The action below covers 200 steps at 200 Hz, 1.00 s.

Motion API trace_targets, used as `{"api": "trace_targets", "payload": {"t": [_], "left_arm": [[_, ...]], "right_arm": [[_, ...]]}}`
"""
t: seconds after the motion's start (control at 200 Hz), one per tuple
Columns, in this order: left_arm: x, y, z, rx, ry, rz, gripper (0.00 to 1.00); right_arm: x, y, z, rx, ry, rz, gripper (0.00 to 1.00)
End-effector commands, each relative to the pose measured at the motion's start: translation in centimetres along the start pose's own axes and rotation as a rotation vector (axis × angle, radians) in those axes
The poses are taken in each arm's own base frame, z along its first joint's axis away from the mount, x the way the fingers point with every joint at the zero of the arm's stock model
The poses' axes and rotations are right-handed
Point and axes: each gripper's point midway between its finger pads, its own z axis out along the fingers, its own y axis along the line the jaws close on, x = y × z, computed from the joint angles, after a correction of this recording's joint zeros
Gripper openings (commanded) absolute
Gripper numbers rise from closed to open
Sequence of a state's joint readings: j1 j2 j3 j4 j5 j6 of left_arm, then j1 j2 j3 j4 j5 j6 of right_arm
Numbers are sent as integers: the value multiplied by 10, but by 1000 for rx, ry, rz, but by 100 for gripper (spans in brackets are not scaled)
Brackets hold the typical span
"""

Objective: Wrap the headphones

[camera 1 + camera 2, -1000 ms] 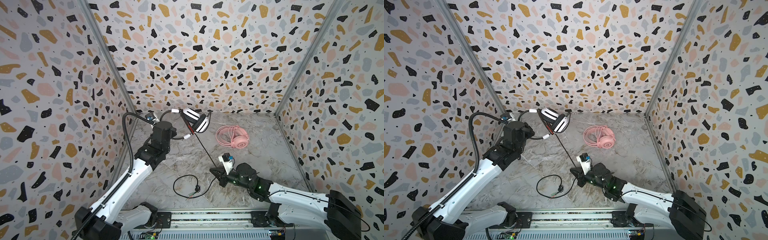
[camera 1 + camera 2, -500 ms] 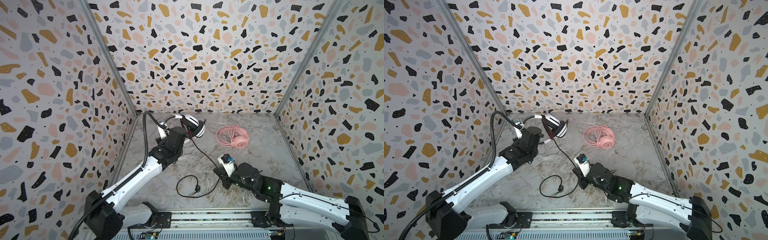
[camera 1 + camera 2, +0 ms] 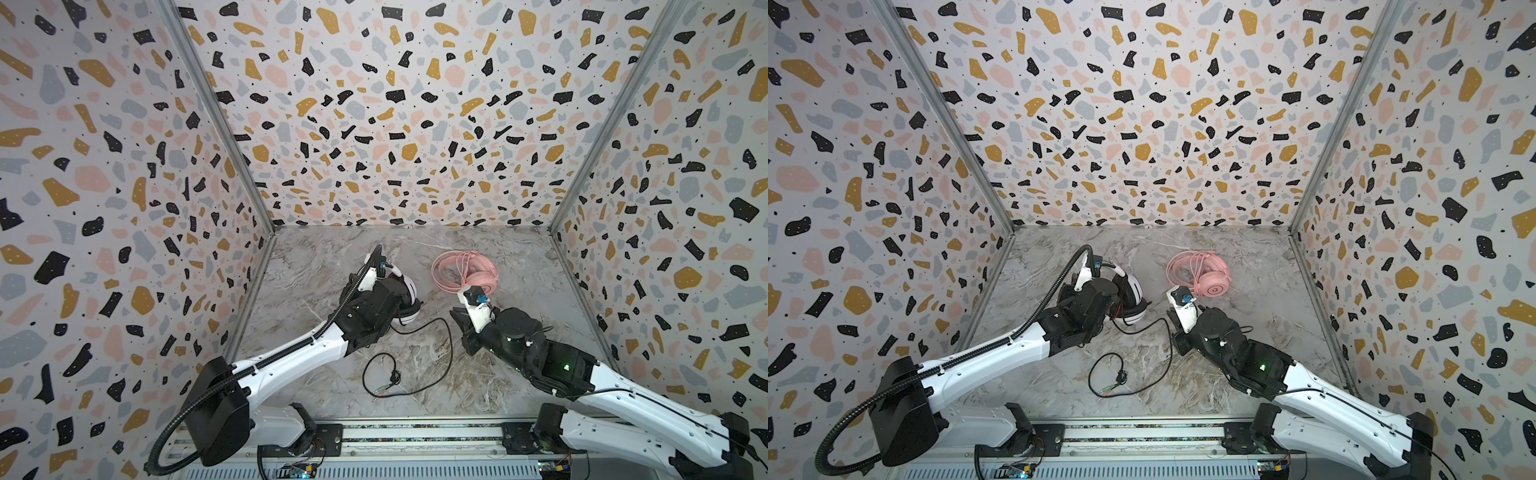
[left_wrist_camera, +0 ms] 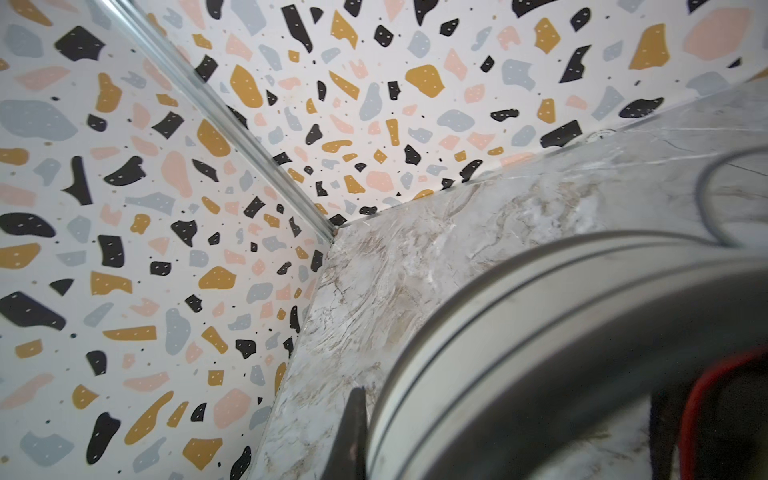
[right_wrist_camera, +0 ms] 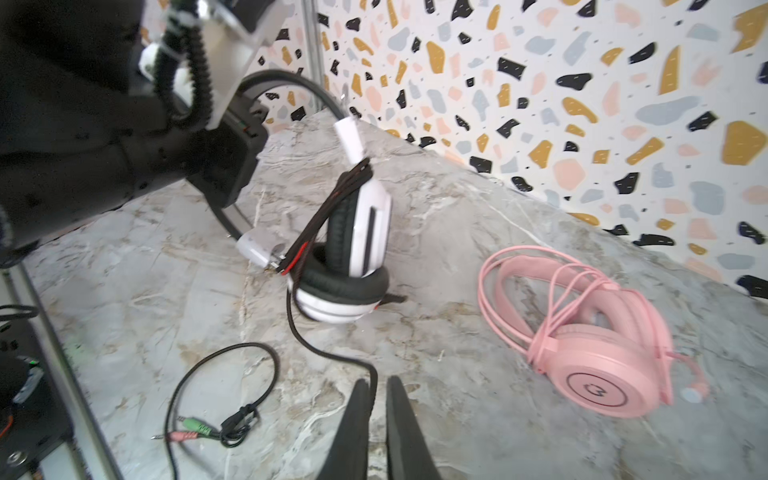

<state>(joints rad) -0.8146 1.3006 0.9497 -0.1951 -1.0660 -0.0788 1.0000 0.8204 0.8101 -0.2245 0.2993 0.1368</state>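
in both top views the white-and-black headset (image 3: 409,289) (image 3: 1133,286) sits near the middle of the marble table (image 3: 316,266), a shade toward 11 o'clock. the left gripper (image 3: 394,291) reaches over it from 8 o'clock, its jaws mostly hidden under the wrist. the pink headset (image 3: 482,280) (image 3: 1214,286) lies flat at about 2 o'clock of the white one, well apart, with its pink cord wound round its band. the black cable (image 3: 451,345) (image 3: 1169,345) leaves the white headset, sweeps toward 5 o'clock and loops back to 6 o'clock, where its plugs (image 3: 384,390) lie on the marble. the right gripper (image 3: 455,313) is at 4 o'clock of the white headset, beside the top of that sweep.

in the left wrist view the headband (image 4: 540,332), blurred and very close, lies against one dark finger (image 4: 353,432). the pincer is closed on that band.

in the right wrist view one cup of the white-and-black headset (image 5: 357,249) lies flat on the marble and the other stands on edge upon it. the right gripper (image 5: 376,382) has its fingers a narrow way apart. the black cable (image 5: 332,353) runs into the gap with marble showing beside it, so it is not pinched. the pink headset (image 5: 598,374) lies near.
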Motion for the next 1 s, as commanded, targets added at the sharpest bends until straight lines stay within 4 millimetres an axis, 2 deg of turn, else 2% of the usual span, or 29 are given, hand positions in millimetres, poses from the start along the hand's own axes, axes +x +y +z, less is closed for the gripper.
{"api": "trace_targets", "payload": {"t": [0.0, 0.12, 0.24, 0.416, 0.666, 0.731, 0.811, 0.996], "left_arm": [[-28, -8, -15, 161, -85, -56, 0], [-35, -14, -26, 273, -116, -49, 0], [-41, 4, -31, 229, -136, -92, 0], [-69, 30, -47, 233, -217, -221, 0], [-114, 56, -77, 338, -336, -354, 0], [-125, 64, -84, 354, -359, -374, 0], [-139, 71, -94, 390, -391, -396, 0], [-174, 94, -118, 445, -468, -436, 0]], "right_arm": [[-19, -18, -16, 46, -47, -7, 13], [-22, -26, -20, 54, -56, 8, 13], [-17, -20, -15, 9, -54, 31, 14], [34, -1, 12, -85, 34, 107, 20], [78, -6, 25, -116, 104, 198, 27], [87, -5, 27, -140, 108, 214, 34], [101, -4, 30, -180, 105, 244, 48], [131, -5, 42, -287, 120, 315, 68]]}}
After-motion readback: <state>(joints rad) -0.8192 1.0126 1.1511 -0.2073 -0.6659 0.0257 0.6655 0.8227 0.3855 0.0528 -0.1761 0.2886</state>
